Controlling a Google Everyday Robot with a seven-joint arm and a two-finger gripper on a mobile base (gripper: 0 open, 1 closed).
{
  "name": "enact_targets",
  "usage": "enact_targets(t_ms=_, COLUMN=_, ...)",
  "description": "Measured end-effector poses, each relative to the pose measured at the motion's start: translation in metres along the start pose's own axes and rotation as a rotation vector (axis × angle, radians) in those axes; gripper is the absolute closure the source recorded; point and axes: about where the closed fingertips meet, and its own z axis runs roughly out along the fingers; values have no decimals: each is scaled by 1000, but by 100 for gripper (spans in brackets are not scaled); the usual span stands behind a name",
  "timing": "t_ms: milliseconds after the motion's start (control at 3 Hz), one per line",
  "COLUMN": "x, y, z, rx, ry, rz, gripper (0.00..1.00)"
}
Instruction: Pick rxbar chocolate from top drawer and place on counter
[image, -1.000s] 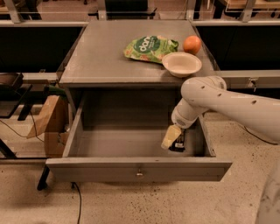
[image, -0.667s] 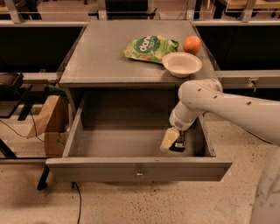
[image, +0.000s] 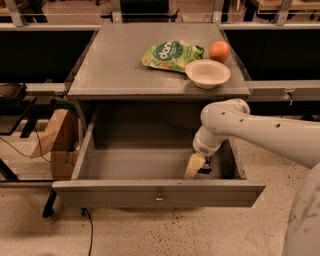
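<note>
Low in top drawer (image: 150, 193), tool (image: 198, 168) half-hides rxbar chocolate (image: 205, 172).

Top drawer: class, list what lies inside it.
Inside the top drawer, at its right front corner, sits the gripper, largely covering a small dark bar. Its label is hidden.

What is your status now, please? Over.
Hand low in open top drawer, right front corner. Rxbar chocolate right beside it on drawer floor, grasp unconfirmed. Bowl, green bag, orange on counter, back right.
</note>
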Motion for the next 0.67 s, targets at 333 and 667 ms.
enact_targets(t_ms=333, x=8, y=1, z=7, rx=31, ry=9, rz=-38, gripper=0)
enact_targets(t_ms=667, x=10, y=0, z=8, rx=39, ry=13, rz=-57, gripper=0)
